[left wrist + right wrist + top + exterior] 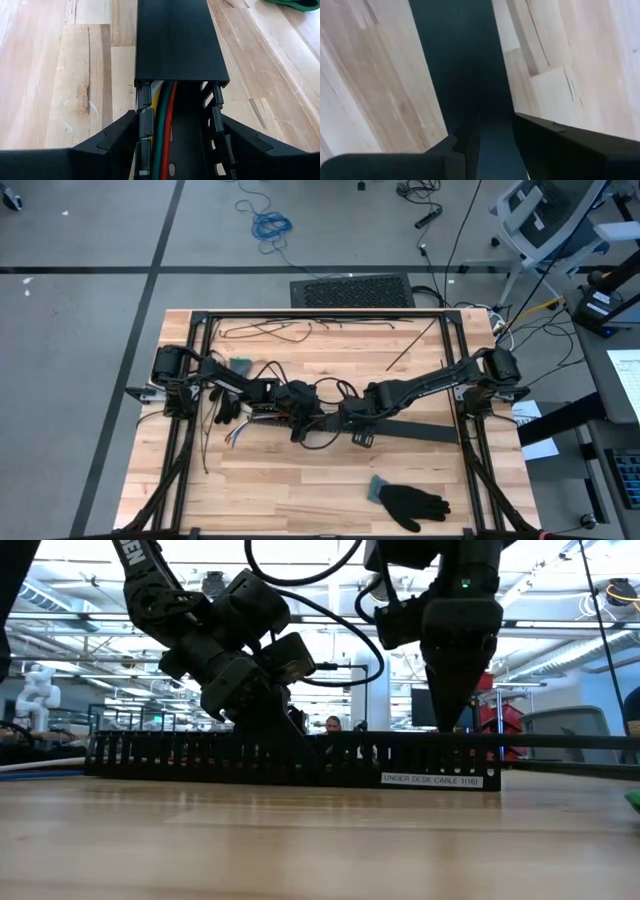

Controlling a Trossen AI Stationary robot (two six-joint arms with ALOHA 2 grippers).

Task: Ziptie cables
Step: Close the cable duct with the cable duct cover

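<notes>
The black slotted strip (420,430) lies flat on the wooden table (300,490), and a plain black cover (180,40) closes only its right part. The cables (162,130), green, red, yellow and white, run inside its uncovered part, and their loose ends (235,435) stick out at the strip's left end. My left gripper (180,150) is shut on that uncovered part. My right gripper (497,145) points straight down over the covered strip (465,60). Its fingers stand a narrow gap apart with nothing between them, and in the low view its tips (445,725) reach the strip's top edge. My left gripper pinches the strip's two slotted side walls (144,125) between its fingers, one finger (117,137) outside each wall, just short of the cover's end. It comes slanting down from the table's left, with its fingers along the strip. The strip stays flat on the table. My right gripper stands at the cover's top; I cannot tell whether it touches.
One black glove (410,502) lies near the table's front edge, and another (228,405) lies beside the left arm. Thin black strands (300,330) lie along the far edge. Black frame rails (200,380) run along both sides of the table.
</notes>
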